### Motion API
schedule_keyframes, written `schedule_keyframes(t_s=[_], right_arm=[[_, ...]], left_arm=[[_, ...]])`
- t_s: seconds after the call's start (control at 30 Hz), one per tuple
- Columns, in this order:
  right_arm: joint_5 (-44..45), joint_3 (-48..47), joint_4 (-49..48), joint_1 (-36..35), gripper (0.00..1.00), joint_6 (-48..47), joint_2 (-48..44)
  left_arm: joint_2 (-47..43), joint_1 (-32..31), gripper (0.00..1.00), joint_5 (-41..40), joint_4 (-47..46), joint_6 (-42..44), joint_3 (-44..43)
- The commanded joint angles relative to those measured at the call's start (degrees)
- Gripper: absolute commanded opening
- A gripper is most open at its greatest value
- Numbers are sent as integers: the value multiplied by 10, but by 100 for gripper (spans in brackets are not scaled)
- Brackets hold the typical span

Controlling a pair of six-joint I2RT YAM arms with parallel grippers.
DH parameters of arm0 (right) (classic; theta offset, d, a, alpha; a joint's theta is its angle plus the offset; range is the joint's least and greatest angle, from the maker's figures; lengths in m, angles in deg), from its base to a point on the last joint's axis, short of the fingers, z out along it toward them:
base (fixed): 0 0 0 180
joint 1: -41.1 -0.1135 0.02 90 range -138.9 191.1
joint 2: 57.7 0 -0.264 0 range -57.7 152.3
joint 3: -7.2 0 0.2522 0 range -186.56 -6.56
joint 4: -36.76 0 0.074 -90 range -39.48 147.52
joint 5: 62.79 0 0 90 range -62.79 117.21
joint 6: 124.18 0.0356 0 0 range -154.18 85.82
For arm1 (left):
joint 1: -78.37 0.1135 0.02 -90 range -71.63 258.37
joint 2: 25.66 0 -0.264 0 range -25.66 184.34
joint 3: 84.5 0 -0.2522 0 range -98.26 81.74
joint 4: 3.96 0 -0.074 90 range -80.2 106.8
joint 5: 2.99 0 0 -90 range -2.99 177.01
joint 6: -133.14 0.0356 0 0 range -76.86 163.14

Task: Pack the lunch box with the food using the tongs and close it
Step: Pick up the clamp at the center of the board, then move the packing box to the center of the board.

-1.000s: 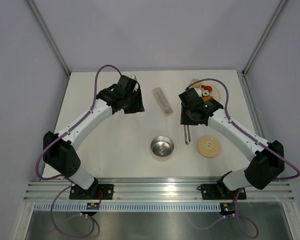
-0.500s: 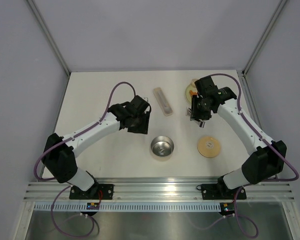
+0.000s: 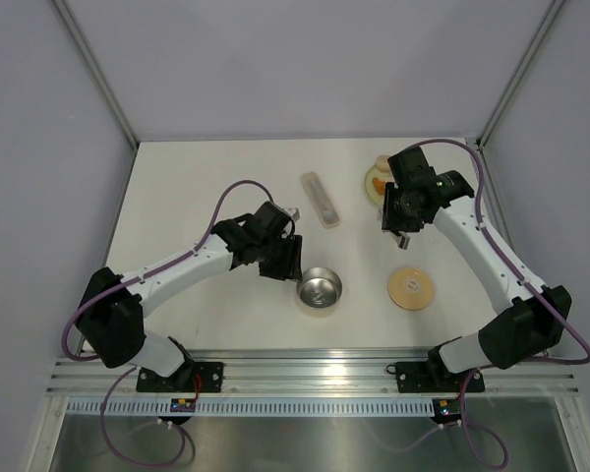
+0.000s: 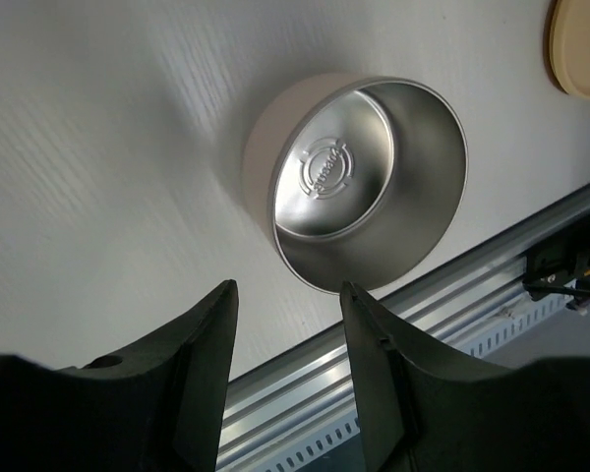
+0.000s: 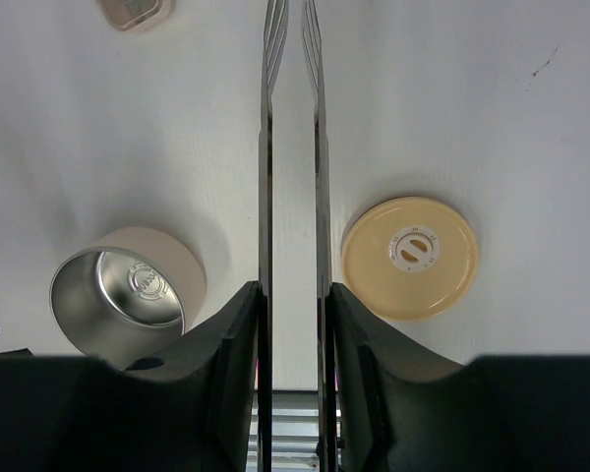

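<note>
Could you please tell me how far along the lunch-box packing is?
Done: the right jaws grip the tongs. In hand: no food picked up yet; the left jaws hang open beside the empty lunch box. Remaining: move the food over, then fit the lid.

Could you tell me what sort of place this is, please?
Probably a robot lab test cell: a white table enclosed by plain panels, left arm and right arm bolted to an aluminium rail, a lunch box as prop.

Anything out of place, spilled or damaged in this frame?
Nothing stands out. The lunch box stands upright and empty, its lid lies flat beside it, apart, and the tongs sit straight in the right gripper.
</note>
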Motion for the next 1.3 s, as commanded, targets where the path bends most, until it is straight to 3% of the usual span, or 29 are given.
schedule_keyframes(t_s=[0.0,0.4,0.47,0.53,0.97,1.27], right_arm=[[45,-25,7,2,41,-2,-35],[44,-8,1,2,41,-1,-47],[43,-4,0,2,41,-2,-53],[42,0,-1,2,41,-2,-56],[48,12,4,2,41,1,-73],[104,67,-39,21,43,12,-79]], left_arm=[[-11,-5,50,76,-58,-19,17],[27,-8,50,33,-74,-85,21],[32,-8,78,20,-72,-96,23],[43,-10,89,21,-70,-101,14],[123,-17,82,132,-170,-176,-18],[220,-17,81,187,-238,-215,-108]])
